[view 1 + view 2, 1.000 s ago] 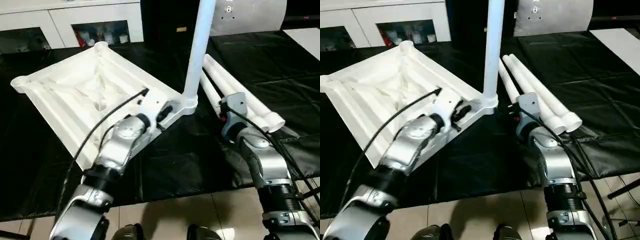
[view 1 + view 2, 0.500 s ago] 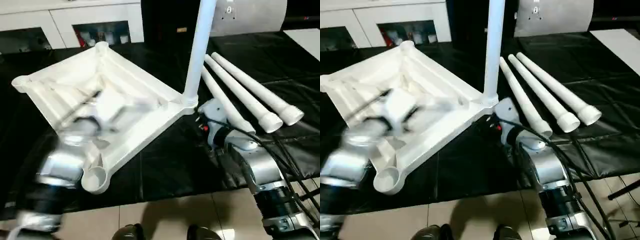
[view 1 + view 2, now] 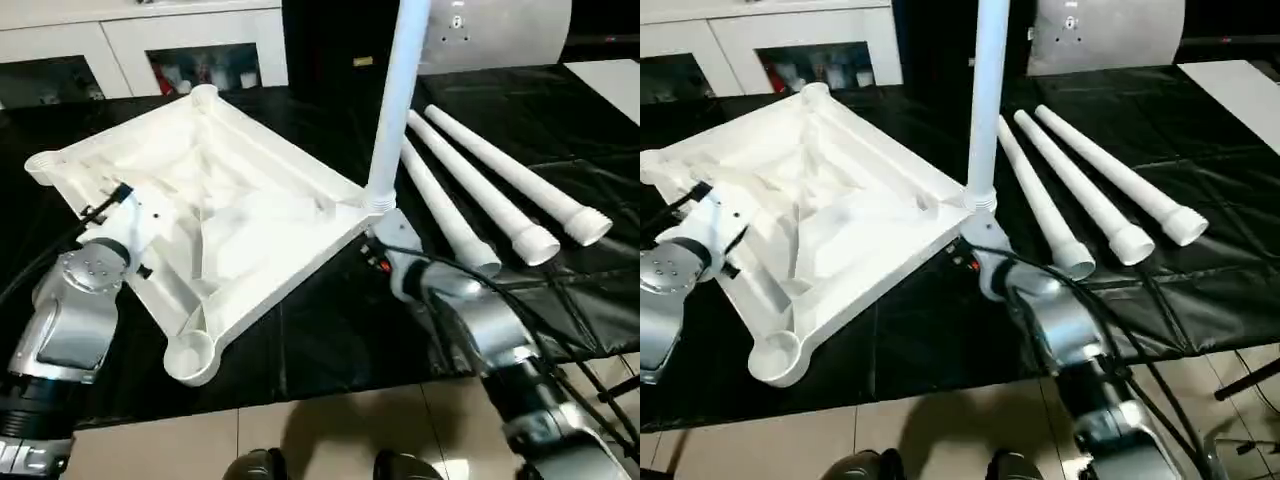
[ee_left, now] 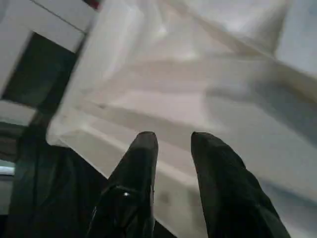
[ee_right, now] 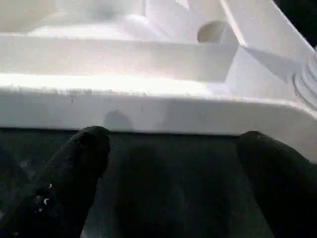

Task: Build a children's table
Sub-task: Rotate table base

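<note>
The children's table top (image 3: 240,200) lies upside down on the black worktable, ribs facing up. One white leg (image 3: 400,90) stands upright in its right-hand corner socket. Three more legs (image 3: 480,185) lie side by side to the right. My left gripper (image 3: 113,200) hangs at the top's left edge; in the left wrist view its fingers (image 4: 143,148) stand a little apart over the white rim with nothing between them. My right gripper (image 3: 378,252) is low in front of the corner with the standing leg. In the right wrist view the right gripper (image 5: 176,139) gapes wide, facing the side wall (image 5: 148,109).
An empty round socket (image 3: 190,355) juts toward the worktable's front edge, with tiled floor (image 3: 330,420) below. White cupboards (image 3: 150,45) and a grey panel (image 3: 500,30) stand behind. Black cables (image 3: 560,300) trail from my right forearm across the cover.
My left arm swung from the top's near edge beside the standing leg over to its left edge. My right gripper moved left from the loose legs to the corner under the standing leg.
</note>
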Available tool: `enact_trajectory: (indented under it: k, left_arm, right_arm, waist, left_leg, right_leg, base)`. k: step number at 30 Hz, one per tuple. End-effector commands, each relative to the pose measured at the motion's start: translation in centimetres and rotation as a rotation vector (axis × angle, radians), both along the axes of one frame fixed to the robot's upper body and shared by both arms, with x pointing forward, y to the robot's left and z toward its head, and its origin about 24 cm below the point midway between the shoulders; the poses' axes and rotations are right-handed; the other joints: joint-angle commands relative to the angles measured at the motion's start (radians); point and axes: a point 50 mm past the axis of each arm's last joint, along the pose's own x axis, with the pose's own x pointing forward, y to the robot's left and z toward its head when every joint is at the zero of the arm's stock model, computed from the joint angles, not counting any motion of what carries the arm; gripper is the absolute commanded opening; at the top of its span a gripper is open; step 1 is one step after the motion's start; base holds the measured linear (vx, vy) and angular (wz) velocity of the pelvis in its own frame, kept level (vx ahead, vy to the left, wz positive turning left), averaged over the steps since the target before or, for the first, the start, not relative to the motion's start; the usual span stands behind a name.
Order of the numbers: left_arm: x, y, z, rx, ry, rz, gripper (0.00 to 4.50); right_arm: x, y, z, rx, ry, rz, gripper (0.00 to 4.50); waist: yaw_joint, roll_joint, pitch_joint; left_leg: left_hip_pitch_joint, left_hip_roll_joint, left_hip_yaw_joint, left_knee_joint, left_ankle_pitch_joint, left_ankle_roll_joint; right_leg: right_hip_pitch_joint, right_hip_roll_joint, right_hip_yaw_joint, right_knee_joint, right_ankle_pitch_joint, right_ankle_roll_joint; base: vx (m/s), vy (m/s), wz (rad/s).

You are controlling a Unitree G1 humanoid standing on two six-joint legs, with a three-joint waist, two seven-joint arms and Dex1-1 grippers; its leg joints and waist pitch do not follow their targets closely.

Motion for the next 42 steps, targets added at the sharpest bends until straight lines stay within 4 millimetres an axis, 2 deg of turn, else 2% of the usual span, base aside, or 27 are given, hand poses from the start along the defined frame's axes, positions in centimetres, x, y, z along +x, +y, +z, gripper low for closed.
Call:
enact_trajectory:
  k: [1, 3, 5, 7, 8, 11, 14, 18, 22, 23, 26, 28, 31, 36, 42]
  left_arm:
    - [-0.6, 0.3, -0.3, 0.017, 0.061, -0.005, 1.36]
    - [-1.5, 0.9, -0.8, 0.061, 0.151, 0.002, 1.36]
    - [-1.6, 1.1, -0.8, 0.079, 0.163, 0.009, 1.36]
    - [-1.7, 1.3, -0.6, 0.085, 0.170, 0.027, 1.07]
    - [-1.7, 1.3, -0.6, 0.085, 0.170, 0.027, 1.07]
    - [-2.1, 0.3, -1.2, 0.007, 0.247, -0.049, 0.87]
    - [-2.3, 0.0, -1.4, 0.005, 0.274, -0.075, 0.64]
    - [-3.3, -1.2, -2.2, -0.005, 0.386, -0.218, 0.26]
    - [-4.7, -3.3, -2.8, -0.049, 0.511, -0.462, 0.09]
    - [-5.0, -3.9, -2.8, -0.064, 0.526, -0.529, 0.09]
    - [-5.7, -5.0, -2.7, -0.119, 0.566, -0.637, 0.09]
    - [-6.5, -6.0, -2.9, -0.185, 0.619, -0.713, 0.09]
    - [-6.9, -6.9, -3.0, -0.232, 0.644, -0.766, 0.09]
    - [-7.0, -8.0, -3.2, -0.264, 0.646, -0.829, 0.09]
    - [-5.4, -9.5, -3.2, -0.289, 0.531, -0.834, 0.09]
  right_arm:
    - [0.1, 0.3, -0.1, -0.002, 0.000, 0.004, 4.50]
    - [0.4, 0.8, -0.3, 0.001, 0.009, 0.010, 4.50]
    - [0.5, 0.9, -0.3, -0.001, 0.010, 0.011, 4.50]
    - [0.6, 1.0, -0.5, -0.003, 0.014, 0.012, 4.50]
    - [0.6, 1.0, -0.5, -0.003, 0.014, 0.012, 4.50]
    - [0.6, 1.3, -1.0, -0.004, 0.035, 0.023, 4.50]
    - [0.6, 1.3, -1.1, -0.009, 0.036, 0.025, 4.50]
    - [0.7, 1.4, -1.4, -0.009, 0.051, 0.023, 4.50]
    - [0.8, 1.7, -1.8, -0.003, 0.063, 0.019, 4.50]
    - [0.9, 1.8, -1.8, -0.002, 0.064, 0.020, 4.50]
    - [0.9, 2.0, -1.9, -0.002, 0.063, 0.028, 4.50]
    - [1.0, 2.2, -1.9, -0.005, 0.057, 0.036, 4.50]
    - [1.2, 2.3, -1.7, -0.004, 0.051, 0.036, 4.50]
    - [1.2, 2.5, -1.8, -0.006, 0.043, 0.045, 4.50]
    - [1.3, 2.6, -1.7, -0.009, 0.031, 0.048, 4.50]
  waist:
    - [0.002, 0.004, -0.067]
    - [-0.002, 0.005, -0.066]
    - [-0.002, 0.005, -0.065]
    - [0.001, 0.006, -0.065]
    - [0.002, 0.005, -0.064]
    - [0.003, 0.006, -0.064]
    - [0.001, 0.005, -0.064]
    - [-0.001, 0.006, -0.064]
    - [-0.002, 0.007, -0.062]
    - [-0.004, -0.002, -0.063]
    - [-0.005, 0.006, -0.064]
    - [-0.006, 0.005, -0.064]
    - [-0.012, 0.004, -0.063]
    - [-0.021, 0.000, -0.063]
    - [-0.022, 0.001, -0.064]
  left_leg:
    - [0.033, 0.066, -0.041, -0.073, -0.317, 0.014]
    - [0.028, 0.065, -0.043, -0.075, -0.317, 0.015]
    - [0.031, 0.064, -0.041, -0.073, -0.315, 0.015]
    - [0.034, 0.066, -0.040, -0.073, -0.320, 0.011]
    - [0.033, 0.066, -0.040, -0.074, -0.325, 0.010]
    - [0.033, 0.066, -0.042, -0.074, -0.330, 0.003]
    - [0.031, 0.065, -0.041, -0.074, -0.338, 0.002]
    - [0.031, 0.066, -0.043, -0.076, -0.350, -0.001]
    - [0.033, 0.067, -0.042, -0.076, -0.363, -0.006]
    - [0.033, 0.067, -0.040, -0.077, -0.363, -0.008]
    - [0.035, 0.067, -0.039, -0.077, -0.358, -0.016]
    - [0.035, 0.067, -0.039, -0.078, -0.356, -0.021]
    - [0.034, 0.066, -0.039, -0.079, -0.372, -0.026]
    - [0.032, 0.066, -0.038, -0.075, -0.357, -0.016]
    - [0.034, 0.065, -0.038, -0.075, -0.370, -0.017]
  right_leg:
    - [0.041, -0.059, 0.046, -0.061, -0.307, -0.182]
    - [0.044, -0.059, 0.046, -0.058, -0.302, -0.186]
    - [0.042, -0.057, 0.047, -0.060, -0.300, -0.187]
    - [0.039, -0.057, 0.048, -0.060, -0.298, -0.192]
    - [0.040, -0.057, 0.048, -0.060, -0.300, -0.189]
    - [0.041, -0.060, 0.048, -0.058, -0.304, -0.194]
    - [0.041, -0.059, 0.049, -0.058, -0.301, -0.194]
    - [0.042, -0.062, 0.049, -0.060, -0.325, -0.190]
    - [0.038, -0.063, 0.051, -0.061, -0.333, -0.198]
    - [0.039, -0.060, 0.051, -0.061, -0.330, -0.198]
    - [0.038, -0.059, 0.051, -0.055, -0.322, -0.196]
    - [0.040, -0.058, 0.052, -0.053, -0.310, -0.198]
    - [0.040, -0.058, 0.053, -0.052, -0.318, -0.202]
    - [0.044, -0.060, 0.054, -0.054, -0.338, -0.198]
    - [0.043, -0.056, 0.053, -0.055, -0.348, -0.194]
  base:
    - [0.000, 0.000, 0.00]
    - [0.000, 0.000, 0.00]
    - [0.000, 0.000, 0.00]
    - [0.000, 0.000, 0.00]
    - [0.000, 0.000, 0.00]
    - [0.000, 0.000, 0.00]
    - [0.000, 0.000, 0.00]
    - [0.000, 0.000, 0.00]
    - [0.000, 0.000, 0.00]
    - [0.000, 0.000, 0.00]
    - [0.000, 0.000, 0.00]
    - [0.000, 0.000, 0.00]
    - [0.000, 0.000, 0.00]
    - [0.000, 0.000, 0.00]
    - [0.000, 0.000, 0.00]
